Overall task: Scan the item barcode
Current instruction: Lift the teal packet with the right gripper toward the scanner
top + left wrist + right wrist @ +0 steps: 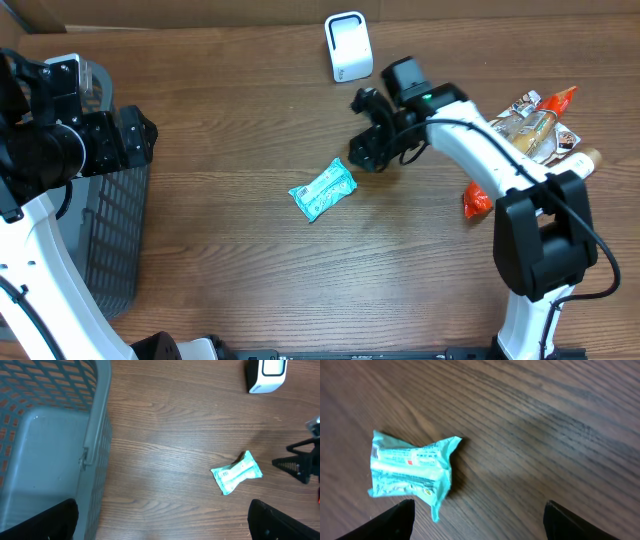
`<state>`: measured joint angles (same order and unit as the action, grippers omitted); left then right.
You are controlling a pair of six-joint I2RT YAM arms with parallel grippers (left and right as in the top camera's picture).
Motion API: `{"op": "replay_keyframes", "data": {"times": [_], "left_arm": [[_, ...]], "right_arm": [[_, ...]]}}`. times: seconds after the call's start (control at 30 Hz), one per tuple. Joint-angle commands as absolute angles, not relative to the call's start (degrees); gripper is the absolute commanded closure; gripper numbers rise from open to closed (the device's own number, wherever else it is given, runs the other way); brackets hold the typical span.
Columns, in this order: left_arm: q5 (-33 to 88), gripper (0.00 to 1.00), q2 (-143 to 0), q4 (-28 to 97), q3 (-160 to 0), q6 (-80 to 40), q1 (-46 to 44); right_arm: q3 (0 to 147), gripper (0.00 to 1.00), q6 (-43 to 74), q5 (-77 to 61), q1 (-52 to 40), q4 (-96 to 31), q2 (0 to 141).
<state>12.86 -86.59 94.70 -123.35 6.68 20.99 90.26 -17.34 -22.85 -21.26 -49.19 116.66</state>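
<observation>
1. The teal packet [322, 189] lay flat on the counter [250, 120], just beside the right end effector [368, 150], which was released and empty.
2. The left end effector [135, 135] hung released above the basket [110, 240].
3. The scanner [348, 46] stood well apart; judged, neither pick-up nor scan was done yet.

Teal crinkled packet [322, 189] is lying flat on the wood table [220, 250], angled diagonally, printed side facing up, nothing touching it. White boxy scanner [348, 46] is standing upright near the far edge, well apart from the packet.
</observation>
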Motion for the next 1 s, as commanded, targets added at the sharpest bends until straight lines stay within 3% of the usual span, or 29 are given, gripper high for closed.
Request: {"op": "replay_keyframes", "data": {"times": [0.0,0.57,0.8,0.97], "left_arm": [[13.13,0.00,-86.89,94.50,-123.48,8.16,20.99],[13.15,0.00,-86.87,94.48,-123.48,8.16,20.99],[13.13,0.00,-86.87,94.48,-123.48,8.16,20.99],[13.13,0.00,-86.89,94.50,-123.48,8.16,20.99]], "right_arm": [[90.21,0.17,-24.56,-34.24,-20.47,-48.95,119.92],[90.19,0.17,-23.35,-51.03,-22.28,-45.06,132.22],[90.00,0.34,-19.00,-50.02,-26.09,-45.45,133.05],[90.00,0.66,-17.02,-49.56,-27.86,-45.21,133.05]]}}
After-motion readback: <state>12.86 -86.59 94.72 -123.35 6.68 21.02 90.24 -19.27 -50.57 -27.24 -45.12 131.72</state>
